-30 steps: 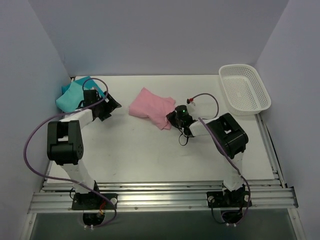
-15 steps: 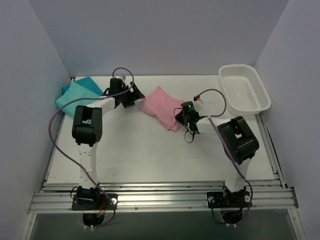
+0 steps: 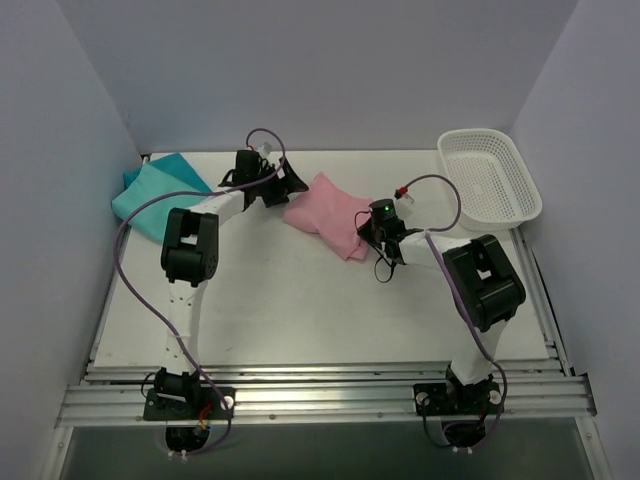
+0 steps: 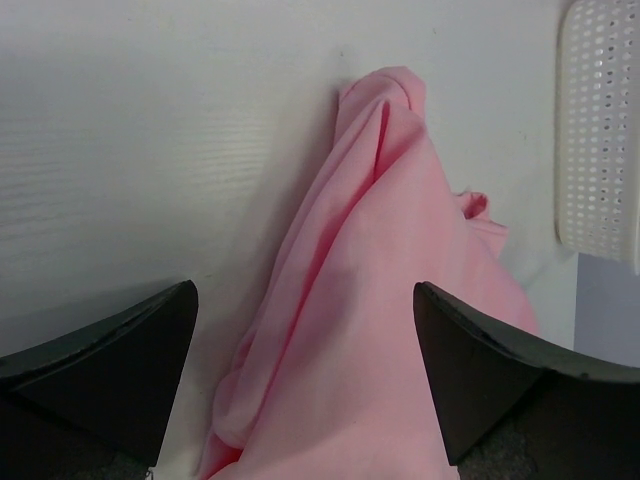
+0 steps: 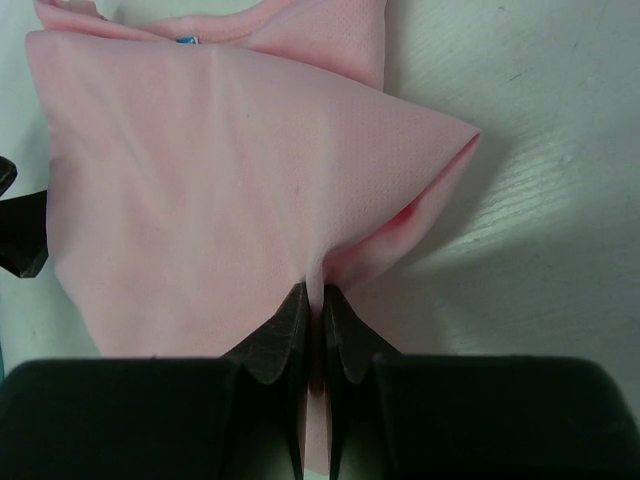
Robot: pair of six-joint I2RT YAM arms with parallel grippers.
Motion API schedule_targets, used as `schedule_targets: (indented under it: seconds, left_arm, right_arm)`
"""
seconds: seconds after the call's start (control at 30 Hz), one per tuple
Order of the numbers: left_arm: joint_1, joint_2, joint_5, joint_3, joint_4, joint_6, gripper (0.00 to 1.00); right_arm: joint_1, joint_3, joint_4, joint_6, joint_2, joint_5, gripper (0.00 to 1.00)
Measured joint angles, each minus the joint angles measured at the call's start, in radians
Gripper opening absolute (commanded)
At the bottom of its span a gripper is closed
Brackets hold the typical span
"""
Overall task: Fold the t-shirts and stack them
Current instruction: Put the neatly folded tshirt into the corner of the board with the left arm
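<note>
The light pink t-shirt [image 3: 330,212] lies bunched at the back middle of the table. My right gripper [image 3: 367,232] is shut on its near right edge; the right wrist view shows a fold of pink cloth [image 5: 230,190] pinched between the fingers [image 5: 280,345]. My left gripper [image 3: 292,186] is open at the shirt's left end, its jaws spread wide either side of the pink cloth [image 4: 380,300], not gripping it. The teal t-shirt [image 3: 152,188] lies folded at the back left corner.
A white mesh basket [image 3: 489,177] stands at the back right, also seen in the left wrist view [image 4: 598,130]. Purple cables loop over both arms. Walls enclose the table on three sides.
My left arm has swung right from the teal shirt to the pink shirt's left end. My right gripper has dragged the pink shirt to the right and a little back.
</note>
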Motion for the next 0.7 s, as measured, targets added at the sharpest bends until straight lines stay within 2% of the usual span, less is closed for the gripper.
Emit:
schedule_targets:
  seconds: [0.03, 0.07, 0.17, 0.23, 0.27, 0.33, 0.4, 0.7]
  left_arm:
    - [-0.003, 0.002, 0.011, 0.000, 0.005, -0.002, 1.00]
    - [-0.006, 0.003, 0.021, -0.002, 0.010, -0.003, 0.94]
    - [-0.019, 0.004, 0.049, -0.014, 0.025, -0.013, 0.91]
    - [-0.030, 0.007, 0.070, -0.018, 0.035, -0.019, 0.79]
    - [-0.037, 0.010, 0.080, -0.022, 0.040, -0.021, 0.58]
    - [-0.052, 0.016, 0.094, -0.038, 0.045, -0.030, 0.35]
    - [-0.068, 0.032, 0.113, -0.054, 0.055, -0.038, 0.03]
    - [-0.093, 0.044, 0.135, -0.058, 0.090, -0.034, 0.02]
  right_arm:
    - [0.000, 0.000, 0.000, 0.000, 0.000, 0.000, 0.00]
    - [0.000, 0.000, 0.000, 0.000, 0.000, 0.000, 0.00]
    - [-0.003, 0.000, 0.000, 0.000, 0.002, -0.001, 0.00]
    - [-0.005, 0.000, 0.001, 0.000, 0.004, -0.001, 0.00]
    - [-0.006, 0.000, 0.001, 0.000, 0.005, -0.002, 0.00]
    - [-0.006, 0.000, 0.002, 0.000, 0.009, -0.001, 0.00]
    - [-0.009, 0.000, 0.003, 0.000, 0.017, -0.001, 0.00]
    - [-0.013, 0.030, 0.007, -0.003, 0.072, -0.003, 0.00]
